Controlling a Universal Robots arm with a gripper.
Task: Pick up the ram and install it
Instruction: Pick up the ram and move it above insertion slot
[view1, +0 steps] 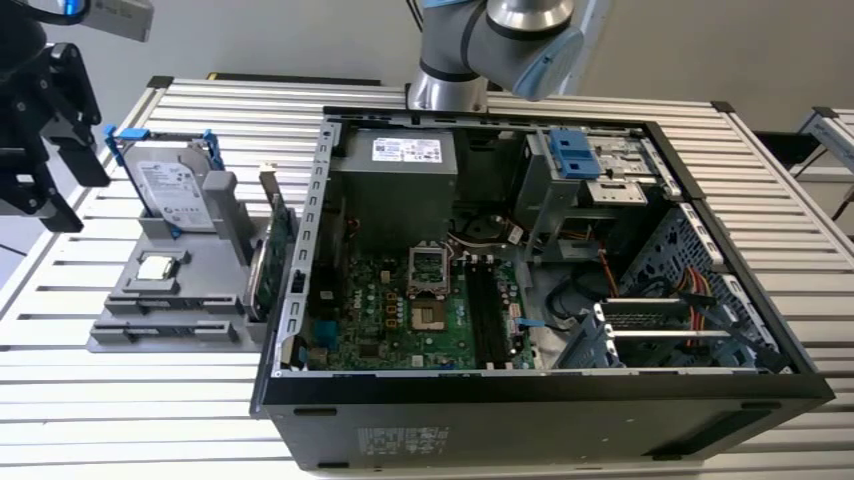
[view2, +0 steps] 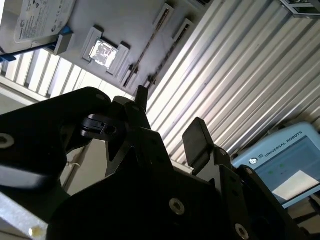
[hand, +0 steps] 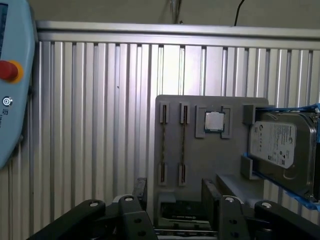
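Two thin ram sticks (hand: 163, 145) (view2: 150, 47) stand on edge, side by side, in slots of a grey holder (hand: 200, 165) (view1: 120, 335). Each is seen edge-on as a narrow brownish strip between grey end brackets. My black gripper (hand: 175, 192) (view2: 170, 117) hangs well above the holder's end nearest the sticks, open, with nothing between its fingers (hand: 140, 189). In the exterior view the gripper (view1: 54, 140) is at the far left, high over the slatted table. The open computer case (view1: 534, 390) lies in the middle, its motherboard (view1: 400, 320) and dark memory slots (view1: 487, 310) exposed.
On the same holder sit a silver hard drive with blue clips (view1: 174, 185) (hand: 280, 145), a processor chip (view1: 158, 267) (hand: 214, 121) and an upright green expansion card (view1: 271, 265). A light blue teach pendant (hand: 10, 85) (view2: 285, 165) lies on the slatted aluminium table (view1: 134, 400).
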